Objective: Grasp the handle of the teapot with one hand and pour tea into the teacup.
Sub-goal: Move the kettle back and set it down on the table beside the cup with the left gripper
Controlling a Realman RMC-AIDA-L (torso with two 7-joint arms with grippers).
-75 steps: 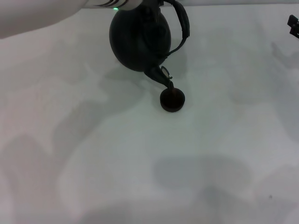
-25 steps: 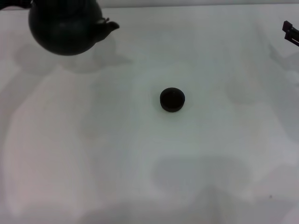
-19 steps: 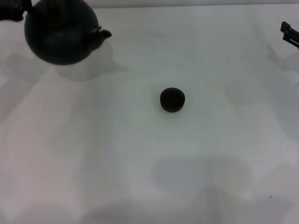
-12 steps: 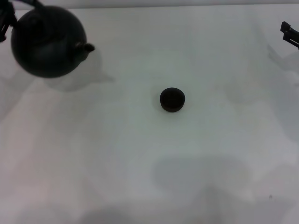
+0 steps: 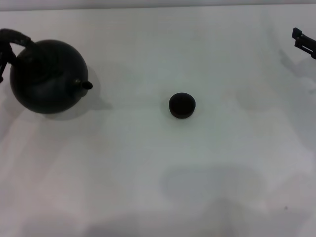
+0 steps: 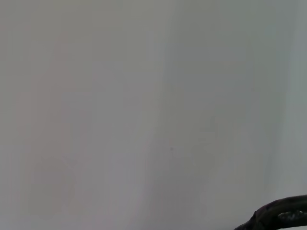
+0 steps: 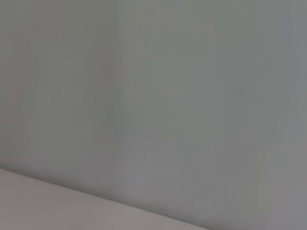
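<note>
Looking across the white counter (image 5: pixel 207 168), I see it run out of the head view on every side, and its far edge shows as a thin grey band at twelve o'clock. Wide bare surface lies between the things on it.

At nine o'clock stands the teapot (image 5: pixel 44 76), round and matte black, its spout (image 5: pixel 85 85) pointing toward three o'clock. Its shadow falls on the counter right beneath it, so I judge it resting there or very nearly, though I cannot be certain. The handle (image 5: pixel 15 36) arches off the pot's upper side toward the frame's edge, where it is cut off; a dark bit at that edge may be part of my left claw, but I cannot make it out. My left wrist view gives only pale surface and a rough dark curve of handle (image 6: pixel 280 215) in one corner, so whether the left claw is spread or pinching the handle I cannot tell.

My right claw (image 5: pixel 302 42) shows only as a dark tip at two o'clock, cut off, its spread unreadable.

Near the centre sits the teacup (image 5: pixel 182 105), small and black, well apart from the teapot.
</note>
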